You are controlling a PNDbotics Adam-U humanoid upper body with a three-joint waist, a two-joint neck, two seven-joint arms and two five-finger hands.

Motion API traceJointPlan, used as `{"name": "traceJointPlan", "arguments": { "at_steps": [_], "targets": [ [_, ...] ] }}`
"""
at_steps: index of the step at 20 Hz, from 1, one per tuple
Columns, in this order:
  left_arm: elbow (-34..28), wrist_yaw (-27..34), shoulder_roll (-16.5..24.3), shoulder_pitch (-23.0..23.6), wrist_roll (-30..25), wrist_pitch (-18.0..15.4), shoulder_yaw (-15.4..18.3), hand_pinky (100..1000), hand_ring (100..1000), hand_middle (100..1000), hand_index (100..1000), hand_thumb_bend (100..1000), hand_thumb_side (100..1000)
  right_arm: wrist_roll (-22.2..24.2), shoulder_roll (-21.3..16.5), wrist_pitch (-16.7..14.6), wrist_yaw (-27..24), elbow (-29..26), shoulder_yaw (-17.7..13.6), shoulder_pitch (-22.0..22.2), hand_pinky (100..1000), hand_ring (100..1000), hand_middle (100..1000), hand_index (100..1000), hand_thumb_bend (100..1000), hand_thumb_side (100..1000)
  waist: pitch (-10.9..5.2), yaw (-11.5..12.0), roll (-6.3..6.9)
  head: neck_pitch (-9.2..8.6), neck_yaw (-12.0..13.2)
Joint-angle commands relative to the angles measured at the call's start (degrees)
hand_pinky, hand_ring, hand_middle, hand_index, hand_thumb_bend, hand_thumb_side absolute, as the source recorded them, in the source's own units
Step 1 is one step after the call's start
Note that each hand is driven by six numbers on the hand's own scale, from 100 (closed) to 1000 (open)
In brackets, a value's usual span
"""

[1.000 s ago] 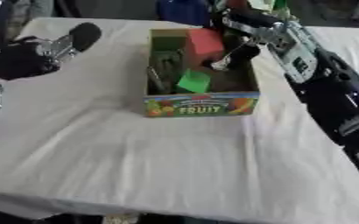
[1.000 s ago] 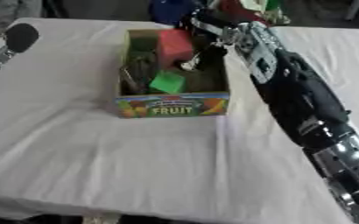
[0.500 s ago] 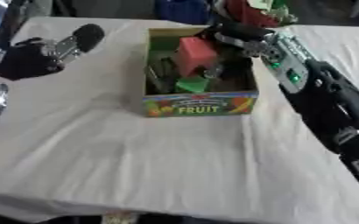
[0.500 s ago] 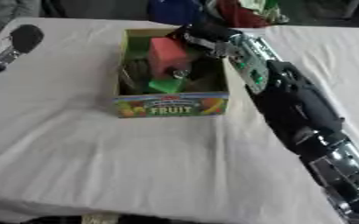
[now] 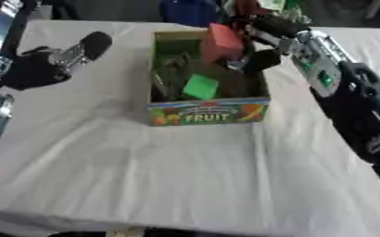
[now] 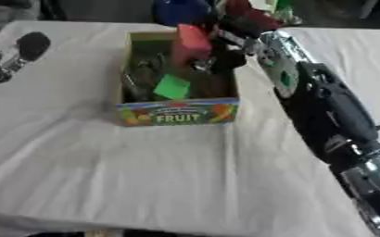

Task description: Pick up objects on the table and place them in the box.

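Over the far half of the white-clothed surface (image 5: 185, 176) stood the cardboard box (image 5: 208, 112), its front panel printed with fruit pictures and the word FRUIT, its top open toward the camera. Above the box's far right corner the right hand (image 5: 256, 59) hovered at the end of the black and silver right arm (image 5: 347, 99), which reached in from the right side of the view. A red block (image 5: 221, 42) was at that hand, raised over the box's far rim and tilted; the fingers appeared curled against it, so the hand seemed to be gripping the block, though the blur made the exact contact hard to read. Inside the box a green block (image 5: 199, 87) lay near the front wall, and dark, indistinct items (image 5: 169, 76) filled the left part of the interior. Well apart from the box, at the left edge of the left eye view, the left hand (image 5: 39, 69) was raised well above the cloth, dark and bunched, with a rounded black part (image 5: 94, 45) sticking out toward the far side; whether its fingers were curled or relaxed could not be told. Beyond the far edge of the cloth a blue object (image 6: 181, 10) showed.
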Motion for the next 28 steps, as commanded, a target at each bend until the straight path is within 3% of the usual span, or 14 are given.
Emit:
{"name": "traceJointPlan", "arguments": {
  "at_steps": [1, 4, 10, 15, 17, 20, 24, 28],
  "targets": [
    [-0.3, -0.21, 1.15, -0.31, 0.47, 0.01, 0.69, 771, 673, 685, 808, 685, 656, -4.53, -2.88, 3.38, 2.96, -1.59, -1.39, -1.15, 822, 908, 934, 978, 437, 743, -0.83, -0.34, 0.23, -0.55, 0.31],
    [-0.15, -0.28, 1.42, 0.09, 0.74, 0.06, 0.86, 771, 673, 684, 808, 678, 662, -7.33, -4.49, 5.24, 4.93, -2.21, -1.65, -0.99, 853, 941, 946, 978, 526, 775, -0.78, -0.93, 0.22, -0.72, 0.55],
    [0.18, -0.32, 1.66, 0.62, 1.27, 0.1, 1.1, 772, 673, 684, 809, 672, 666, -8.9, -6.67, 4.92, 8.29, -2.73, -1.53, -0.09, 918, 998, 979, 986, 653, 825, -0.65, -1.68, 0.16, -1.06, 0.98],
    [0.5, -0.47, 1.88, 1.1, 1.48, 0.16, 1.46, 772, 672, 684, 808, 671, 668, -9.23, -9.57, 3.17, 6.46, -5.94, -1.71, 1.39, 901, 981, 965, 996, 601, 768, -0.48, -2.64, 0.4, -1.08, 1.71],
    [0.95, -0.52, 2.11, 1.65, 2.05, 0.33, 1.91, 772, 671, 684, 808, 672, 669, -9.11, -11.98, 2.69, 1.68, -9.06, -2.28, 2.7, 873, 960, 941, 999, 520, 743, -0.34, -3.42, 0.37, -1.18, 2.31],
    [2.12, -0.39, 2.28, 2.71, 3.61, 0.69, 2.85, 773, 669, 685, 809, 673, 671, -9.45, -16.7, 3.85, -9.84, -15.33, -3.98, 6.24, 816, 906, 875, 996, 384, 693, -0.08, -4.96, 0.35, -1.31, 3.25],
    [4.06, 0.45, 2.0, 3.95, 6.55, 0.91, 3.86, 776, 672, 692, 810, 698, 706, -10.51, -22.9, 6.65, -26.3, -25.95, -7.1, 13.5, 751, 852, 814, 988, 248, 610, 0.2, -6.99, 0.68, -1.58, 4.26],
    [5.81, 1.73, 1.54, 5.64, 9.13, 0.67, 4.57, 780, 678, 700, 811, 732, 745, -12.91, -25.51, 7.58, -37.7, -35.13, -11.01, 22.01, 721, 831, 798, 994, 153, 550, 0.11, -8.94, 1.09, -1.65, 5.02]
  ]
}}
